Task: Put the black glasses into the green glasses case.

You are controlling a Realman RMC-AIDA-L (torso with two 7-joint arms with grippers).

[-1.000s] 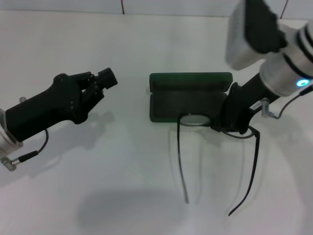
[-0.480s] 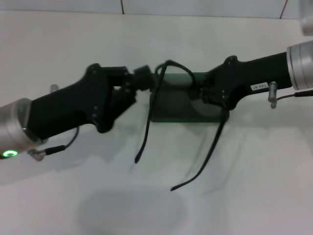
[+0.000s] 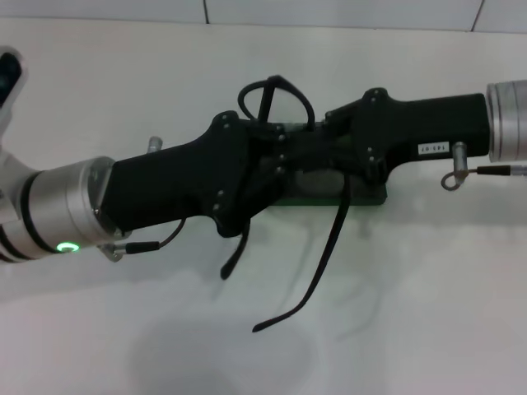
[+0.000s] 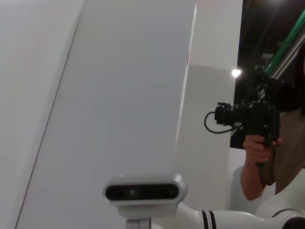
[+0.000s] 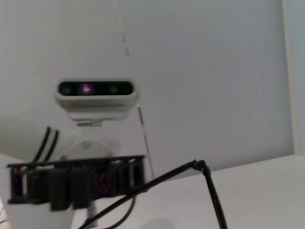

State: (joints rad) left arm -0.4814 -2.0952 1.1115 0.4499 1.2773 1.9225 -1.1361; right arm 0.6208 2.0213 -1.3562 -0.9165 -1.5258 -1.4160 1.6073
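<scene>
Thin curved black glasses (image 3: 276,99) aloft

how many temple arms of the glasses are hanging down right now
2. On the black glasses, one temple arm hangs below the right gripper; the other pokes out under the left gripper, mostly hidden.

head: looks down, close | wrists: face each other
</scene>
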